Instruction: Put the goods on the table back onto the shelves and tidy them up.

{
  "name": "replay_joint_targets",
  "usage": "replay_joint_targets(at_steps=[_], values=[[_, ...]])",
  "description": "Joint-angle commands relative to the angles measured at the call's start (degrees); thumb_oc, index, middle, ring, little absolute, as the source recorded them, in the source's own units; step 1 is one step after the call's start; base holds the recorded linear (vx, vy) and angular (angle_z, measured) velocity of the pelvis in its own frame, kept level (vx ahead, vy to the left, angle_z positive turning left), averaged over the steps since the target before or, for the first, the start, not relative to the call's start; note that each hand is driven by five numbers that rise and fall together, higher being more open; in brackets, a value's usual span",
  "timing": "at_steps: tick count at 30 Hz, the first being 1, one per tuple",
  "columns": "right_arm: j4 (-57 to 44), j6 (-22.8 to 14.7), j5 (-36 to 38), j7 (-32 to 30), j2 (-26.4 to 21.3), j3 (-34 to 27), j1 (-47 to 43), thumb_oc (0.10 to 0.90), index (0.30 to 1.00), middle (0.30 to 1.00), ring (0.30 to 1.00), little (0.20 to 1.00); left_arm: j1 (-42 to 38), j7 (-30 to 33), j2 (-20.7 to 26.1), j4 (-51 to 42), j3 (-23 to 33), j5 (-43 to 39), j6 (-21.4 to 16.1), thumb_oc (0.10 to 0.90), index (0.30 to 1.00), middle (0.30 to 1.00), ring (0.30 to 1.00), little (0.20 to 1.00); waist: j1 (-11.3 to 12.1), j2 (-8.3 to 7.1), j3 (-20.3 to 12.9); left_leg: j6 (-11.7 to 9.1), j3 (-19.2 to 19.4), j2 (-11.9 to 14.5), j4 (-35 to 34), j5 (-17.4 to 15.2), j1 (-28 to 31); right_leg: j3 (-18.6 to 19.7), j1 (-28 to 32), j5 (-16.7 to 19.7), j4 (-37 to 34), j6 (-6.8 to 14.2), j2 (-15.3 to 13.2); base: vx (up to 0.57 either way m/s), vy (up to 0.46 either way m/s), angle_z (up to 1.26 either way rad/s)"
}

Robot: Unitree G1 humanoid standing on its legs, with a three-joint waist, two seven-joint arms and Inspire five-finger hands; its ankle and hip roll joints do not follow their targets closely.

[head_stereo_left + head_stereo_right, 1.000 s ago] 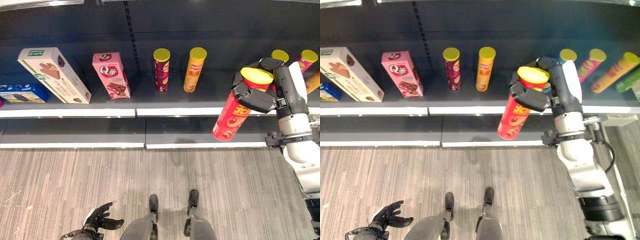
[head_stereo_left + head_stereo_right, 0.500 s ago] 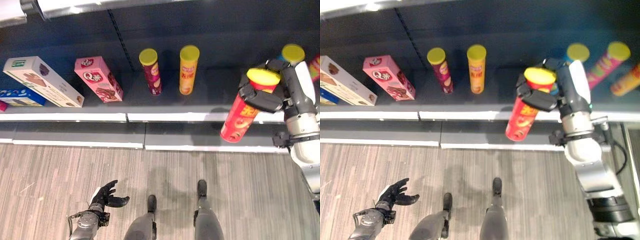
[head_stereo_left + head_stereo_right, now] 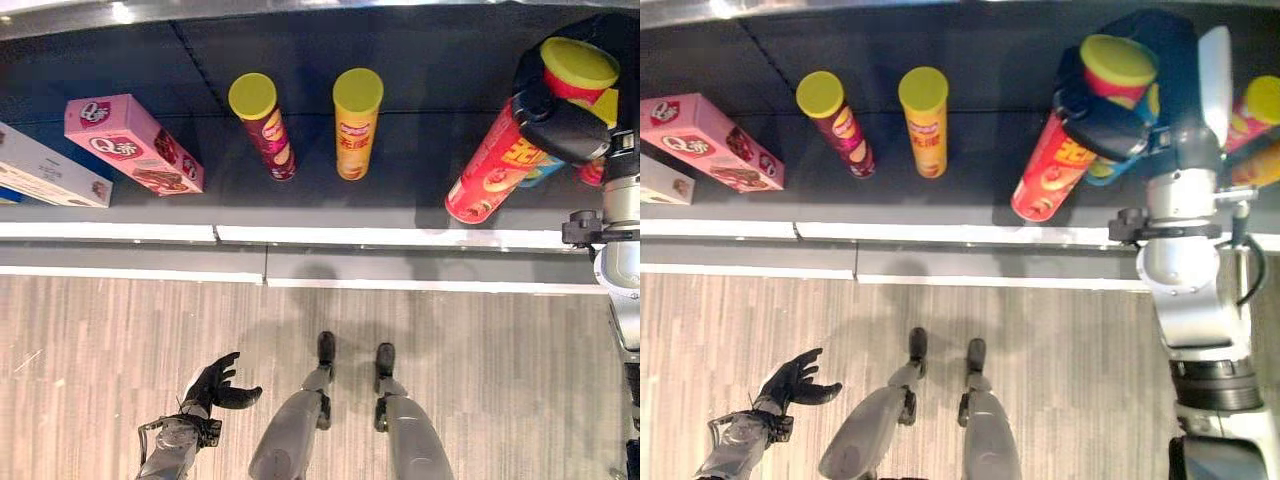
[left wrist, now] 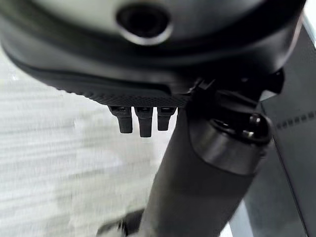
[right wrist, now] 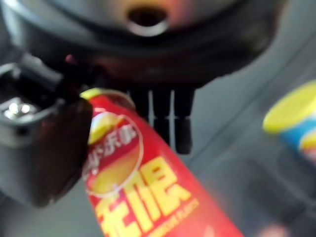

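My right hand (image 3: 560, 125) is shut on a red crisp tube (image 3: 495, 165) with a yellow lid, held tilted with its base low over the dark shelf (image 3: 400, 190), right of centre. The same red tube (image 5: 143, 187) appears close up in the right wrist view, thumb and fingers curled round its top. A maroon tube (image 3: 262, 125) and a yellow tube (image 3: 355, 122) stand on the shelf to its left. A blue tube (image 3: 1110, 165) peeks from behind the hand. My left hand (image 3: 215, 382) hangs low over the floor, fingers relaxed and holding nothing.
A pink box (image 3: 130, 145) and a white box (image 3: 45, 172) lie on the shelf at the left. More tubes (image 3: 1255, 110) lean at the far right. A white-edged lower shelf (image 3: 400, 270) runs below. Wood-look floor (image 3: 480, 380) lies in front.
The whole picture has shifted as the camera moved closer to the shelf. My right hand has carried the red tube forward, over the shelf. The left hand stays low.
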Motion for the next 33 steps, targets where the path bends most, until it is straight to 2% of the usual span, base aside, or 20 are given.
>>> replay_joint_targets(at_steps=[1,2,6,7,8,10,14,22,28,33], values=[[-7.19,-3.66,-6.25,-5.42,-2.64,-3.90,-6.01,0.400,0.300,0.300,0.300,0.300,5.04,1.12,3.67,-0.58,-0.15,-0.25,-1.31,0.800,0.900,0.900,0.900,0.900,0.97,-4.81,-4.65,-3.27,-1.91,2.14,9.55,-13.30,1.90,-0.10,-0.28,10.05,-6.51,8.04,-9.35,0.00,0.005,0.09],[-7.23,-3.62,-6.35,-5.47,-2.59,-3.87,-6.00,0.400,0.300,0.300,0.300,0.300,5.04,1.13,3.66,-0.57,-0.14,-0.24,-1.32,0.800,0.900,0.900,0.900,0.900,0.95,-4.81,-4.64,-3.26,-1.93,2.14,9.56,-13.31,1.91,-0.11,-0.26,10.05,-6.52,8.05,-9.35,-0.01,0.003,0.04],[-8.50,-0.91,-18.71,-8.98,-2.31,-2.57,-6.13,0.400,0.300,0.300,0.300,0.300,3.84,2.27,2.80,0.10,-1.02,0.66,-1.53,0.800,0.900,0.900,0.900,0.900,1.16,-4.43,-3.26,-3.12,-2.17,1.74,10.82,-13.82,1.27,-0.12,-0.72,9.78,-5.83,7.96,-9.62,-0.04,0.001,0.04],[-8.62,0.46,-23.66,-11.18,-1.82,-2.00,-6.62,0.400,0.300,0.300,0.300,0.300,3.48,2.87,2.47,0.16,-1.86,1.19,-1.71,0.800,0.900,0.900,0.900,0.900,1.22,-4.22,-2.57,-3.08,-2.23,1.68,11.56,-14.09,0.89,-0.23,-1.04,9.68,-5.36,7.93,-9.77,-0.04,0.000,0.06],[-8.66,0.56,-23.88,-11.27,-1.75,-1.91,-6.67,0.400,0.300,0.300,0.300,0.300,3.45,2.91,2.44,0.18,-1.85,1.20,-1.71,0.800,0.900,0.900,0.900,0.900,1.19,-4.21,-2.55,-3.07,-2.23,1.68,11.69,-14.15,0.83,-0.22,-1.08,9.65,-5.29,7.94,-9.76,-0.04,0.000,0.05],[-7.54,3.78,-32.43,-15.30,-0.26,-0.23,-7.59,0.400,0.300,0.300,0.300,0.300,2.42,4.62,1.89,0.39,-3.39,1.56,-2.09,0.800,0.900,0.900,0.900,0.900,1.31,-3.70,-1.20,-3.03,-2.26,1.66,13.09,-14.42,-0.34,-0.38,-1.83,9.46,-4.40,7.80,-10.01,-0.07,-0.009,0.02],[-5.59,6.10,-36.39,-18.24,2.37,1.86,-8.06,0.400,0.300,0.300,0.300,0.300,1.78,5.98,1.33,0.32,-4.62,1.55,-2.27,0.800,0.900,0.900,0.900,0.900,1.25,-3.28,-0.47,-3.05,-2.53,1.67,14.27,-14.81,-1.22,-0.30,-2.51,9.07,-3.45,7.66,-10.18,-0.04,-0.017,0.02],[-0.83,9.74,-37.18,-25.42,9.02,3.64,-9.35,0.400,0.300,0.300,0.300,0.300,0.96,8.22,0.82,-0.67,-7.14,0.96,-3.25,0.800,0.900,0.900,0.900,0.900,1.25,-1.92,0.88,-3.30,-2.60,1.57,15.00,-14.90,-2.44,-1.31,-3.94,9.34,-2.77,7.76,-10.72,-0.04,-0.005,0.05],[0.72,11.75,-36.59,-29.87,10.08,2.49,-11.84,0.400,0.300,0.300,0.300,0.300,0.57,8.87,1.27,-1.80,-7.85,0.28,-3.69,0.800,0.900,0.900,0.900,0.900,1.37,-0.85,1.38,-3.66,-2.67,1.31,14.70,-14.24,-4.20,-2.42,-5.45,10.08,-3.11,8.05,-11.22,-0.02,-0.001,0.01],[2.06,14.06,-36.24,-33.93,8.34,1.77,-17.72,0.400,0.300,0.300,0.300,0.300,-0.12,8.69,2.29,-2.83,-9.01,0.41,-3.91,0.800,0.900,0.900,0.900,0.900,2.16,0.58,1.76,-3.84,-3.45,0.58,14.04,-13.51,-6.42,-3.63,-7.42,10.80,-3.62,8.52,-11.81,-0.02,-0.015,0.08]])
